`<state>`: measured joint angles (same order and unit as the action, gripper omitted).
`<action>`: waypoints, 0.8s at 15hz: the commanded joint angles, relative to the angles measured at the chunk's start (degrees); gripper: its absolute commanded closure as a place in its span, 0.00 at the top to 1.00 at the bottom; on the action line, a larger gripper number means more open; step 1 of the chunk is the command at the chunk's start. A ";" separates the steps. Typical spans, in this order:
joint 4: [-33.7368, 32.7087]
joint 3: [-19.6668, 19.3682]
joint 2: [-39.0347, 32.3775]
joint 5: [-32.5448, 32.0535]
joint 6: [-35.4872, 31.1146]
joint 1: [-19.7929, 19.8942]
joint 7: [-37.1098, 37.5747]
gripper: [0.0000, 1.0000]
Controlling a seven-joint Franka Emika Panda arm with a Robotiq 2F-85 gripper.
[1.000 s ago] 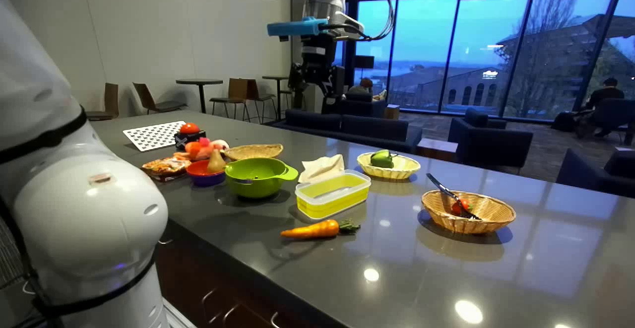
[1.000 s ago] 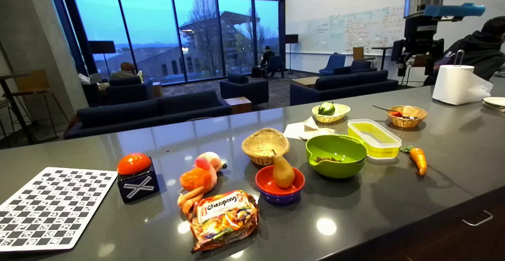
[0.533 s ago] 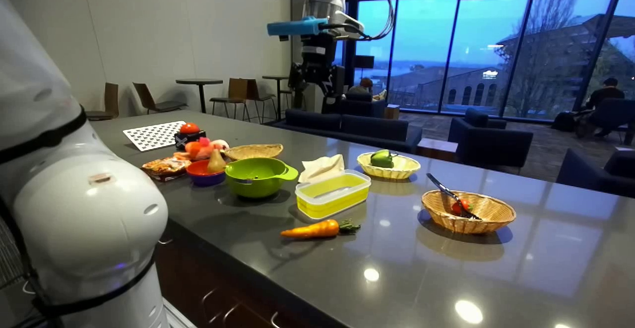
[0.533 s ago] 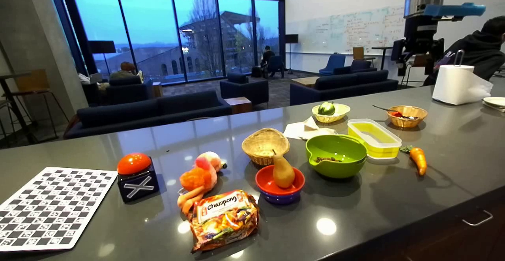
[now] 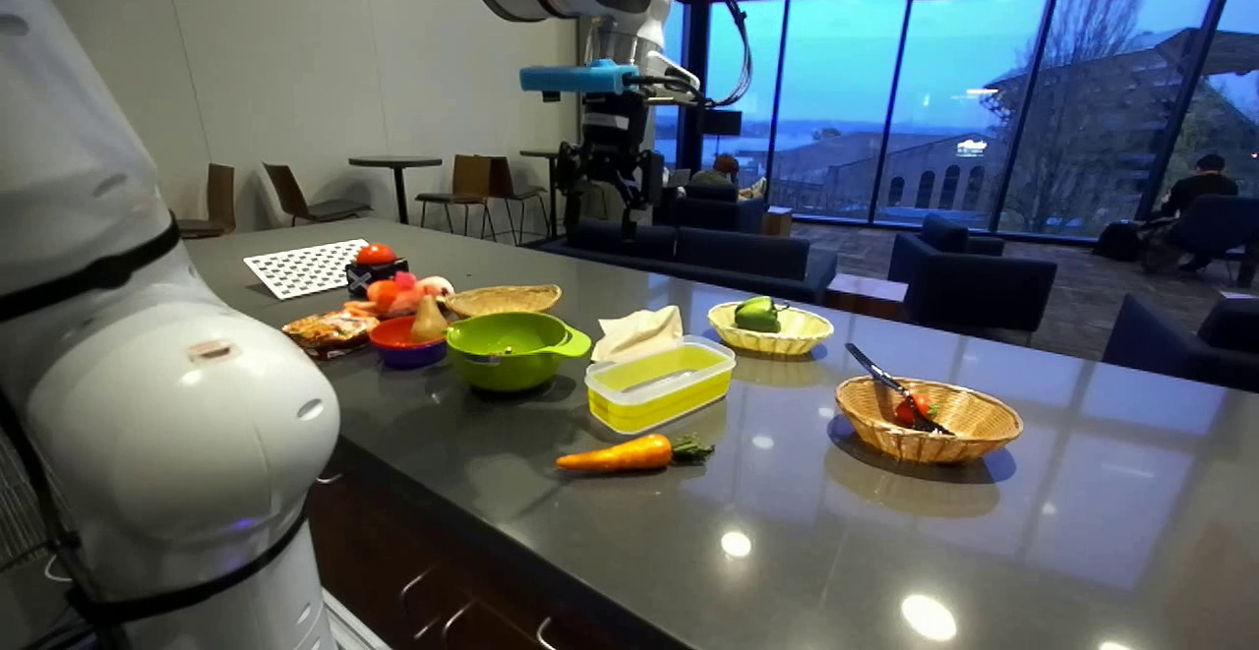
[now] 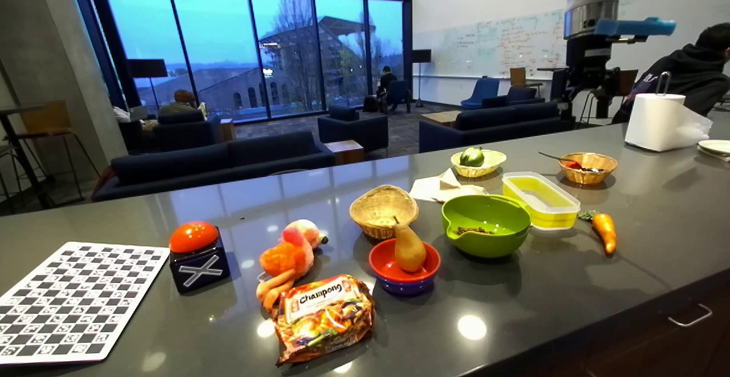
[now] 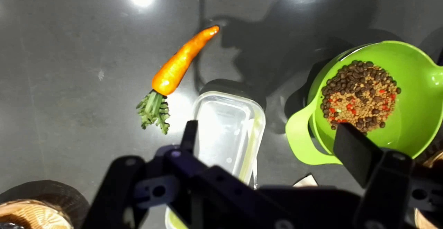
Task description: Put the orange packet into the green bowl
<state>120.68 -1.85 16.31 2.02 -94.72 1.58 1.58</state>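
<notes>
The orange packet (image 6: 325,317), a noodle packet marked "Champong", lies on the counter in front of an orange and pink plush toy. It also shows in the other exterior view (image 5: 329,332), beside the red and purple bowls. The green bowl (image 6: 487,244) stands upright with brown beans and grains in it; it shows too in an exterior view (image 5: 507,370) and at the right of the wrist view (image 7: 415,118). My gripper (image 5: 602,215) is open, holds nothing, and hangs high above the counter. In the wrist view its fingers (image 7: 268,125) spread over the yellow container and the bowl's handle. The packet is out of the wrist view.
A carrot (image 7: 180,62) lies beside a yellow-green rectangular container (image 5: 659,399). A pear (image 6: 409,248) stands in a red bowl (image 6: 379,263) between packet and green bowl. Baskets (image 5: 929,434), a napkin (image 5: 639,333), a red button (image 6: 194,237) and a checkered board (image 6: 80,297) are around.
In the last half second my gripper has come down a little and shifted left in both exterior views. It stays open. The packet, the bowl and the other objects have not moved.
</notes>
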 commanded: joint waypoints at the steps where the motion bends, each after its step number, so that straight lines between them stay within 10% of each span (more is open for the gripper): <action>1: -1.88 2.20 -4.36 1.55 -1.19 -2.79 -3.12 1.00; 12: -5.93 12.35 -12.10 -6.17 1.60 -10.99 -2.32 1.00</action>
<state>117.05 9.11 5.58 -1.24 -95.76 -8.02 -1.01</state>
